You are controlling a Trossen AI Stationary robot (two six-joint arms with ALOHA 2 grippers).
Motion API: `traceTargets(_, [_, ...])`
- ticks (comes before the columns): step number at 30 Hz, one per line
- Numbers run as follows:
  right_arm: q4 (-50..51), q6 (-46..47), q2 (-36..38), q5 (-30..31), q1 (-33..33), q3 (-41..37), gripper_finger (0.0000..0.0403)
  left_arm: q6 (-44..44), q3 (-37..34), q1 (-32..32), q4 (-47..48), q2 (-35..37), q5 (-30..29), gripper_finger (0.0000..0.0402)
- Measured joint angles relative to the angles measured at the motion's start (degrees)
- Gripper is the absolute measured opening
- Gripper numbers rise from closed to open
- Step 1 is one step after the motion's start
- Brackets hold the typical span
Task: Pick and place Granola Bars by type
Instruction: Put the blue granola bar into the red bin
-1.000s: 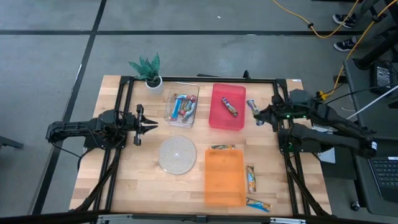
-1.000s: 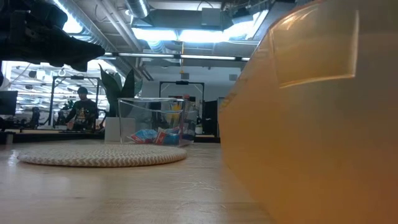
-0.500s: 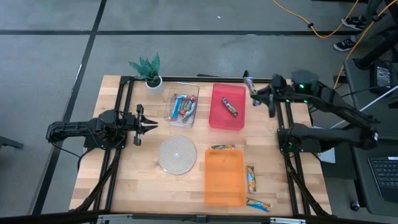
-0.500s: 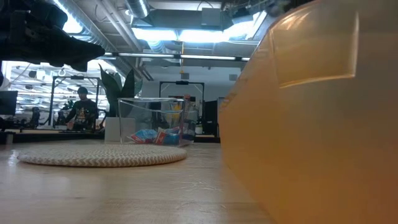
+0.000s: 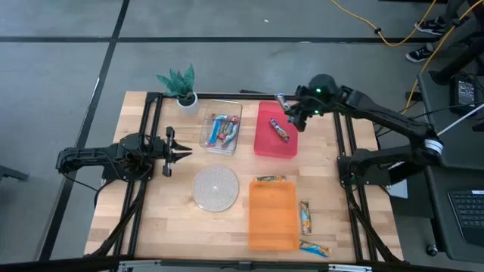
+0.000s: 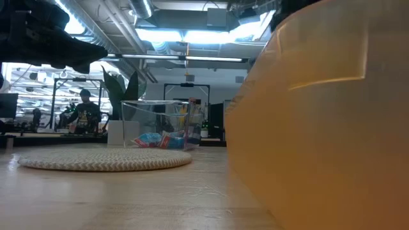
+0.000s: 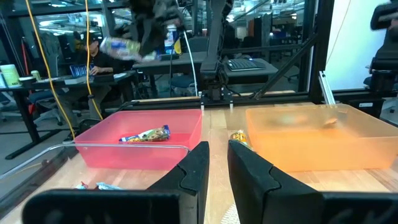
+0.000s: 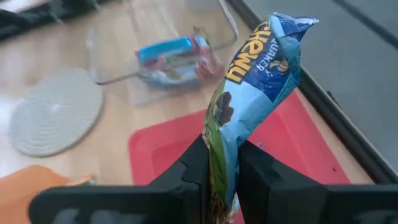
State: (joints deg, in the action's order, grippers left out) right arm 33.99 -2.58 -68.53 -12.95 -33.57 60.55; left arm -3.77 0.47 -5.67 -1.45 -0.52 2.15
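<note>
One granola bar (image 8: 249, 93) is clamped in my right end effector (image 5: 291, 113), above the red bin (image 5: 277, 130). I judge it belongs there, with its like. My left end effector (image 5: 175, 149) waits, fingers nearly closed, empty.

"CHEWY" in yellow letters on the blue-wrapped granola bar (image 8: 258, 74) in the right claw (image 8: 222, 163)

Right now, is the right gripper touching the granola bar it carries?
Touching. The right wrist view shows the right gripper with its fingers clamped against the granola bar.
</note>
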Motion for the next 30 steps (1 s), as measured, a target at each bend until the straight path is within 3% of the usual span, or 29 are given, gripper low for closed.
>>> traceTargets(13, [-1.6, -0.4, -16.5, 3.8, -0.5, 0.0, 0.0060, 0.0, 0.0, 0.0, 0.0, 0.0, 0.0, 0.0055])
traceTargets(19, [-2.8, 1.2, -19.2, 8.4, 0.6, 0.0, 0.0056, 0.0, 0.0, 0.0, 0.0, 0.0, 0.0, 0.0055])
traceTargets(30, [-2.9, 2.6, -22.7, 8.4, 0.8, 0.0, 0.0054, 0.0, 0.0, 0.0, 0.0, 0.0, 0.0, 0.0055])
